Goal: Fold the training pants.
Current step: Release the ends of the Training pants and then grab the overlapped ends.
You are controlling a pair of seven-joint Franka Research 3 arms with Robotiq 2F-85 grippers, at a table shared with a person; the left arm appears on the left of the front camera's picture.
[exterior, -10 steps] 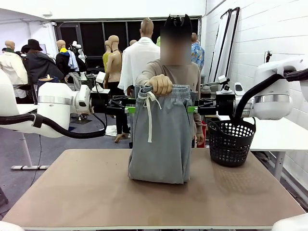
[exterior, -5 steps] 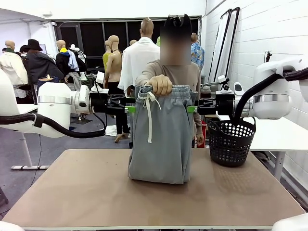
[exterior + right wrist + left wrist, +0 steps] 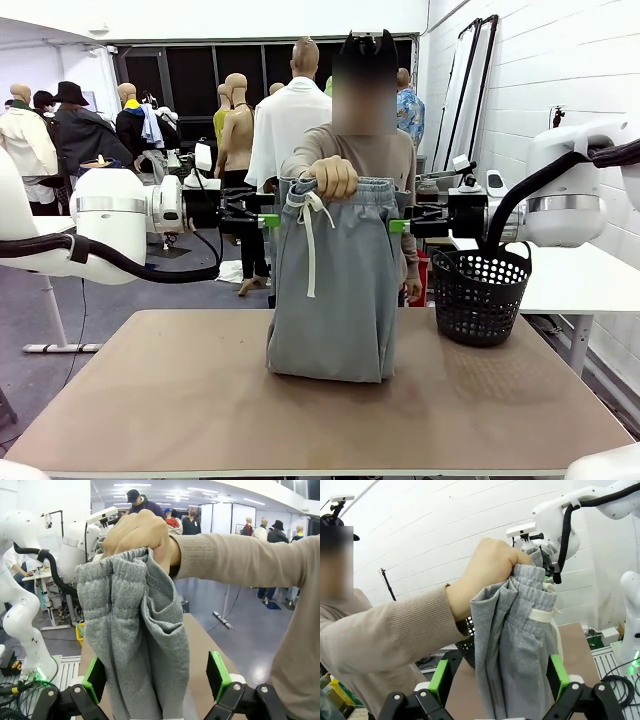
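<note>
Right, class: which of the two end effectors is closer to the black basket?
The right end effector, on the same side of the training pants as the black basket; the left end effector is across the pants from it.

bright, even indoor light; ceiling strips (image 3: 134, 485) glare well above right gripper (image 3: 156, 677); wrist views fisheye-bent at edges; focus sharp

a hand (image 3: 492, 567) holds training pants (image 3: 520, 645) between open fingers (image 3: 439, 675).

Black perforated basket (image 3: 480, 295), brown table (image 3: 180, 400)
</note>
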